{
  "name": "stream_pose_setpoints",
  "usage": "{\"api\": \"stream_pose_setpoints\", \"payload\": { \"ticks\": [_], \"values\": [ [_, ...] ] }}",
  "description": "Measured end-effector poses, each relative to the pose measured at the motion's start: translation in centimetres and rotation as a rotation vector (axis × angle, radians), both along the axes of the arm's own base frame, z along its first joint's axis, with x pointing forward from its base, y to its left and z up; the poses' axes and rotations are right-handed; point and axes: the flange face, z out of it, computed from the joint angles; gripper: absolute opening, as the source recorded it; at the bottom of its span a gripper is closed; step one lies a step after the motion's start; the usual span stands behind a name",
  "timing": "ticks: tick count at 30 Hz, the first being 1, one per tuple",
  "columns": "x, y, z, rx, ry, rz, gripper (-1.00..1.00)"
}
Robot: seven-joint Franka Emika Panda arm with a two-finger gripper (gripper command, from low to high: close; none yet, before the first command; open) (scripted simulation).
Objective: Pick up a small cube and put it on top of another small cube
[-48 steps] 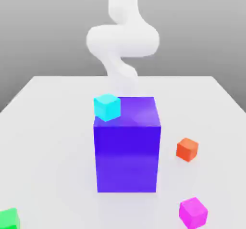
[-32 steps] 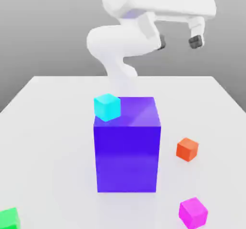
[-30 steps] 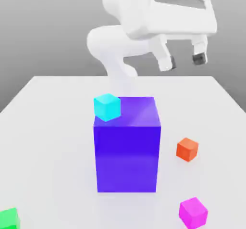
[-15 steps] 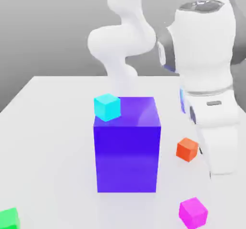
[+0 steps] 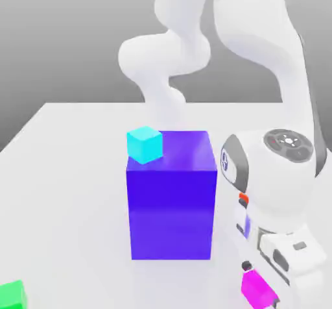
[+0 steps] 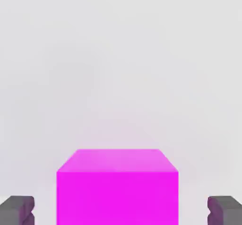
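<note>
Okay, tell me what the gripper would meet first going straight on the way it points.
Most likely the magenta cube: it sits between the open fingers, with a gap on both sides, so they may pass it and reach the white tabletop; depth is hard to judge.

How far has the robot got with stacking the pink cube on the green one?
Done: the claw is down around the pink cube. In hand: gripping; its fingers stand apart on both sides. Left: lifting and stacking; the green cube sits bare-topped.
</note>
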Motion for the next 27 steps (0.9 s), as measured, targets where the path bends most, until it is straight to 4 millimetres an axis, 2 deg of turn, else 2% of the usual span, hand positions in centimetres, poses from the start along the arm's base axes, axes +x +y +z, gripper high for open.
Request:
{"api": "stream_pose_setpoints", "payload": {
  "ticks": [2, 3, 4, 8, 9, 13, 17, 20, 23, 25, 26, 27],
  "values": [
    [0.0, 0.0, 0.0, 0.0, 0.002, 0.0, -1.0],
    [-0.1, 0.0, -0.7, 0.0, 0.002, 0.0, -1.0],
    [0.0, 0.0, -0.3, 0.0, 0.001, 0.001, -1.0],
    [0.0, 0.0, 4.3, 0.0, 0.001, 0.002, -1.0],
    [0.4, -1.0, 5.1, -0.001, 0.004, -0.038, -1.0],
    [4.2, -10.5, 6.2, -0.006, 0.015, -0.386, -1.0],
    [6.0, -20.4, 7.2, -0.007, 0.019, -0.723, -1.0],
    [6.1, -27.9, 8.2, -0.006, 0.018, -0.968, -1.0],
    [5.1, -35.4, 9.2, -0.002, 0.014, -1.212, -1.0],
    [4.4, -40.3, 8.0, 0.0, 0.007, -1.374, -1.0],
    [4.0, -42.3, 6.4, 0.001, 0.004, -1.439, -1.0],
    [3.7, -43.3, 5.1, 0.001, 0.003, -1.472, 1.0]
  ]
}}
